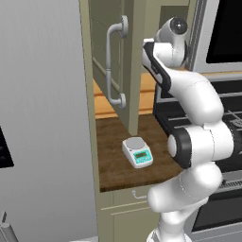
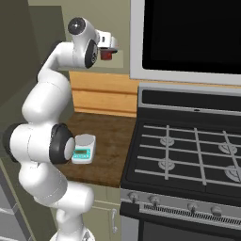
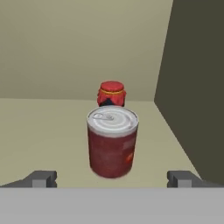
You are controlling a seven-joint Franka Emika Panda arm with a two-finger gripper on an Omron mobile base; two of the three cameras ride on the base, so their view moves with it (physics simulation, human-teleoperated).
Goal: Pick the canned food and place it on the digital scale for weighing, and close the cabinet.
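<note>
Shelf approach: your end effector [image 3: 112, 179] faces the canned food [image 3: 112, 142] with its fingers spread wider than the can, so bare shelf floor shows on both sides.
Behind the can: a small red-lidded jar [image 3: 111, 95] stands close behind it, leaving little room to push deeper.
Right side: the dark cabinet wall [image 3: 197, 87] bounds the shelf, near the can.
Left side: you have open shelf floor there.
Cabinet door: the cabinet [image 1: 118, 66] door stands open over the table [image 1: 113, 156], edge-on just behind the digital scale [image 1: 137, 151].
Scale surroundings: bare table lies in front and left; your own arm crowds the right.
Stove: the range [image 2: 188, 150] borders the table's right edge.
</note>
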